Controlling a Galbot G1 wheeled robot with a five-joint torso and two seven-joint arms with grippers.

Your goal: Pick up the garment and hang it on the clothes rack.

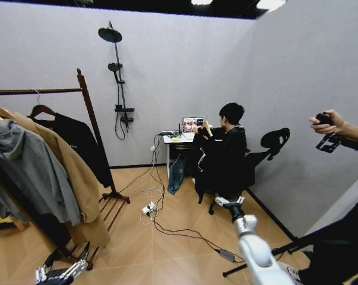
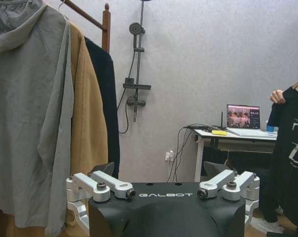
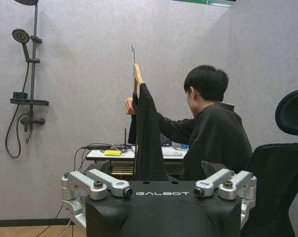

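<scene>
GALBOT lettering marks both open pincers (image 2: 163, 185) (image 3: 161, 182); person's hand (image 3: 129, 105) holds garment (image 3: 148, 143).

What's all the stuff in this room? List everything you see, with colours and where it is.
T-shirt: one, black, on a light wooden hanger, held up by the seated person's hand at the desk.
Clothes rack: one, dark brown, on the left.
Hoodie: one, grey, on the rack.
Coat: one, tan, beside the hoodie.
Jacket: one, black, at the rack's end.
Shower stand: one, black, back wall.
Desk: one, white, with an open laptop.
Office chair: one, black.
Cables: several, on the floor.
Left tool: open, low by the rack.
Right tool: open, raised toward the desk.
</scene>
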